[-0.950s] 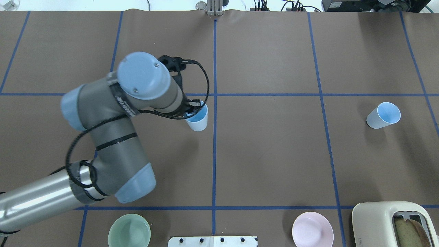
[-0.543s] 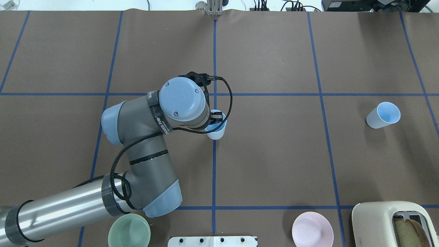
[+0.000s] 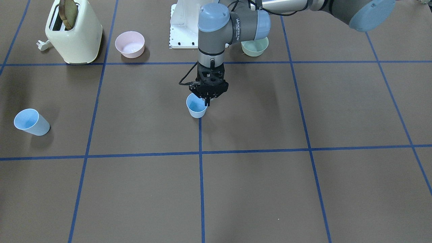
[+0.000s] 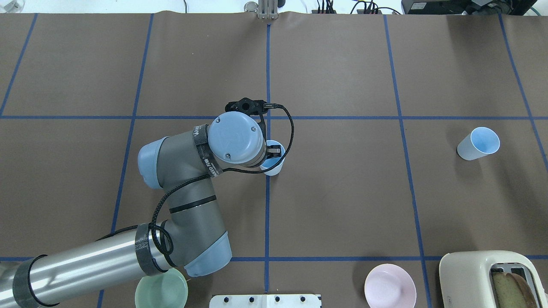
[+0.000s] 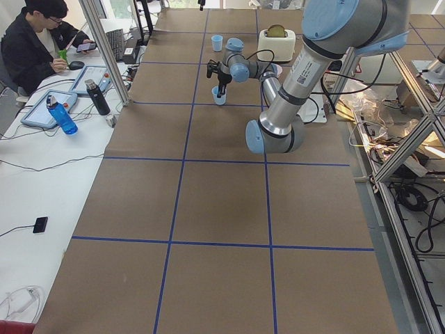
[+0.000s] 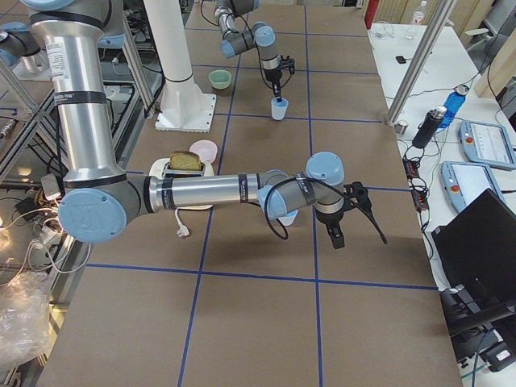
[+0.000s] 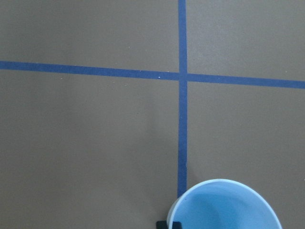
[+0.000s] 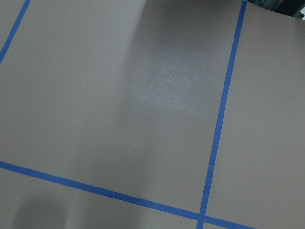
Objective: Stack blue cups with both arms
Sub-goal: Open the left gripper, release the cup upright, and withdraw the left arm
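Left hand: my left hand (image 3: 207, 100) is closed to a narrow pinch on the rim wall of a pale blue tapered plastic cup (image 3: 196, 108).
Held cup: upright, mid-table on the centre tape line. I cannot tell whether it touches the brown table (image 3: 270, 189).
Second cup: the other pale blue plastic cup (image 3: 31, 122) stands well apart, far right.
Right hand: my right hand (image 6: 334, 234) hangs over bare table; I cannot tell its opening.
Doing it well: I would hold the cup level and set it flat before letting go.

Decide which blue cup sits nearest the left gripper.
The centre cup, directly under the left gripper, which grips its rim; the other blue cup stands alone far off, untouched.
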You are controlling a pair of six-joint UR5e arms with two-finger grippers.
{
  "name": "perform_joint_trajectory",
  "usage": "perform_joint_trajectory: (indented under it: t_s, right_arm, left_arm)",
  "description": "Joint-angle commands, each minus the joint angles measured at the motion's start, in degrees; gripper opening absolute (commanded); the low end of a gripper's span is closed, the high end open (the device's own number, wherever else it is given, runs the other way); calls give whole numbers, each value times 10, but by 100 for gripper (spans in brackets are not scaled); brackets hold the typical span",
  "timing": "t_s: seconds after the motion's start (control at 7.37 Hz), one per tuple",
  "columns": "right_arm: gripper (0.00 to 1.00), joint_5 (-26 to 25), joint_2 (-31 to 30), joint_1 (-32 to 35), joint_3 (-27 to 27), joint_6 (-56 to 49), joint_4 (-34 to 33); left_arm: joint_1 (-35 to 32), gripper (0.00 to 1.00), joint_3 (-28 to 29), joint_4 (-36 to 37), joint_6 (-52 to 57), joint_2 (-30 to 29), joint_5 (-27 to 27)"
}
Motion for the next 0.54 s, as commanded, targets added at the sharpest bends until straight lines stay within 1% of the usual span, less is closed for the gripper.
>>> perform_joint_trajectory:
  t_s: [0.0,0.14,0.27,0.41]
  right_arm:
    - [100,0,0,0,-1,0,0]
    - [100,0,0,0,-1,0,0]
    - [100,0,0,0,-1,0,0]
    - [100,0,0,0,-1,0,0]
  left_arm:
    - [1,0,2,-1,2,5,13]
    - [1,0,2,-1,2,6,13]
    - [1,5,2,-2,2,7,13]
    - [1,23,2,-2,2,7,13]
